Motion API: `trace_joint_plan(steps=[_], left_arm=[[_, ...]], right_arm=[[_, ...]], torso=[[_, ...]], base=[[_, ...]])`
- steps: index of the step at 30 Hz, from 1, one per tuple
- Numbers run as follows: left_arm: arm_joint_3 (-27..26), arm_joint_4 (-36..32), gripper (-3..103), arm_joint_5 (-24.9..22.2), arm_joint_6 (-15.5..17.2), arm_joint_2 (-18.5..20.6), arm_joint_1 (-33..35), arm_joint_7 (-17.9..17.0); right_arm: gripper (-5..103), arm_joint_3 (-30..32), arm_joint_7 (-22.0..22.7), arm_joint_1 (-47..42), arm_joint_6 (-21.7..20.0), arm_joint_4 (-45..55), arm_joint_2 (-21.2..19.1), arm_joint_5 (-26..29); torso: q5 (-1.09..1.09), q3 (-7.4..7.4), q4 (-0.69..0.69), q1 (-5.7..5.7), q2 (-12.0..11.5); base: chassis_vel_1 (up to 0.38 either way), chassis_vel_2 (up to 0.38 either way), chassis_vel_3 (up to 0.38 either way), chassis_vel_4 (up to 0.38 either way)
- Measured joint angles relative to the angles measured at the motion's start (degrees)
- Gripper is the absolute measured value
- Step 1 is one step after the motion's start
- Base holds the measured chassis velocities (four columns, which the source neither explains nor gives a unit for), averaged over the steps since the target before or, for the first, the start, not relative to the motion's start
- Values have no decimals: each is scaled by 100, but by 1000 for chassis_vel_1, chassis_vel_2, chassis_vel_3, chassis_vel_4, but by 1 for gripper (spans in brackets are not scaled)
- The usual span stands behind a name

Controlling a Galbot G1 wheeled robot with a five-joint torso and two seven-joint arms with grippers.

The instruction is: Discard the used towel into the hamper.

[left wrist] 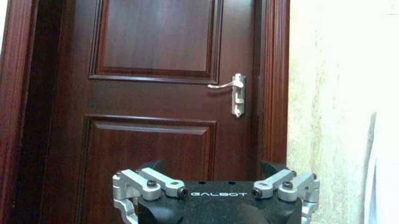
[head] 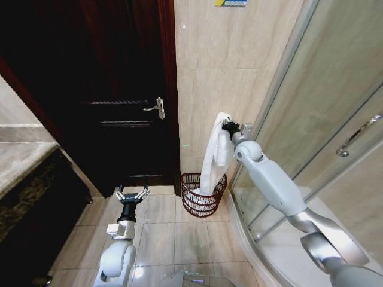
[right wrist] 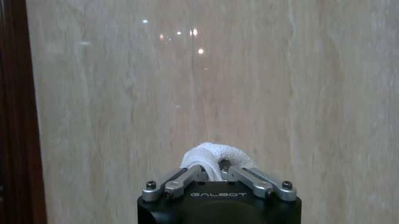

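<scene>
My right gripper [head: 225,125] is shut on the top of a white towel [head: 213,156], held high against the beige tiled wall. The towel hangs down long, and its lower end reaches into the hamper [head: 201,195], a small dark red-brown wire basket on the floor at the foot of the wall. In the right wrist view the towel [right wrist: 212,157] bunches between the closed fingers [right wrist: 187,178] of my right gripper [right wrist: 215,173]. My left gripper [head: 131,194] is held out at about waist height, open and empty, facing the door; its linkage [left wrist: 149,183] shows in the left wrist view.
A dark wooden door [head: 114,89] with a silver handle [head: 157,107] stands left of the hamper. A glass shower enclosure [head: 335,119] curves along the right. A dark counter [head: 27,179] sits at the left. Tiled floor [head: 167,233] lies open in front of the hamper.
</scene>
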Motion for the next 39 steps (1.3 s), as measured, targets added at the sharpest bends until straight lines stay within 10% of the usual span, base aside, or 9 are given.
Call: trace_joint_plan(steps=[39], left_arm=[[-28, 36, 100, -12, -162, -1, 106, 66]], right_arm=[[7, 209, 66, -806, 54, 620, -6, -343]], torso=[[-1, -560, 0, -434, -992]], base=[[0, 0, 0, 0]])
